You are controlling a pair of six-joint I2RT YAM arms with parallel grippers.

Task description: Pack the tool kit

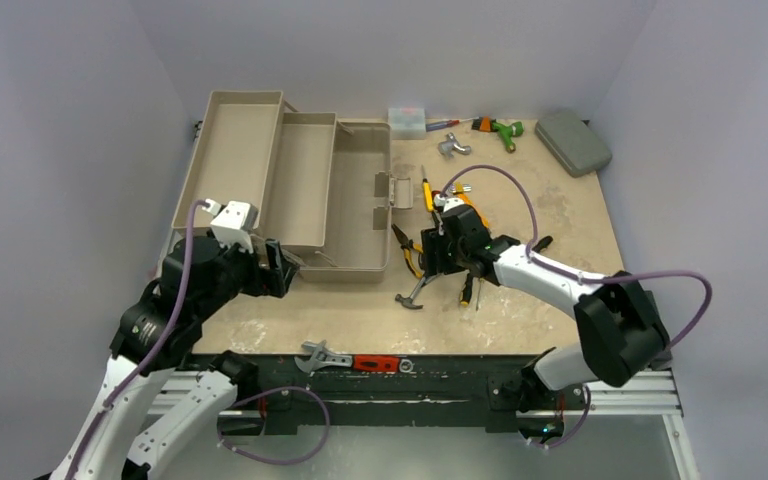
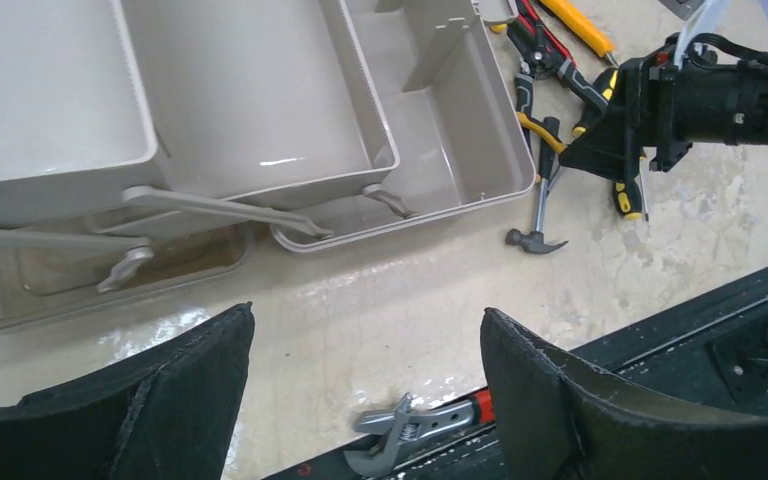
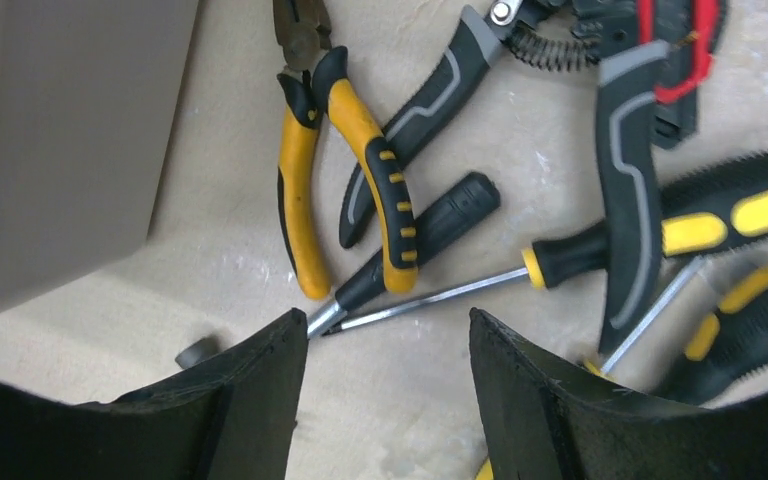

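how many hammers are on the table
1: the hammer lies off the toolbox's near right corner, by the right gripper, which may hide others.

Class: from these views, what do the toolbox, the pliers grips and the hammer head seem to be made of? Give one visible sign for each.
The toolbox is likely moulded plastic with a satin beige finish: uniform colour, thin walls, soft glare. The pliers grips are probably rubbery plastic, yellow over black with raised ribs. The hammer head looks like metal, judging by its dull grey sheen.
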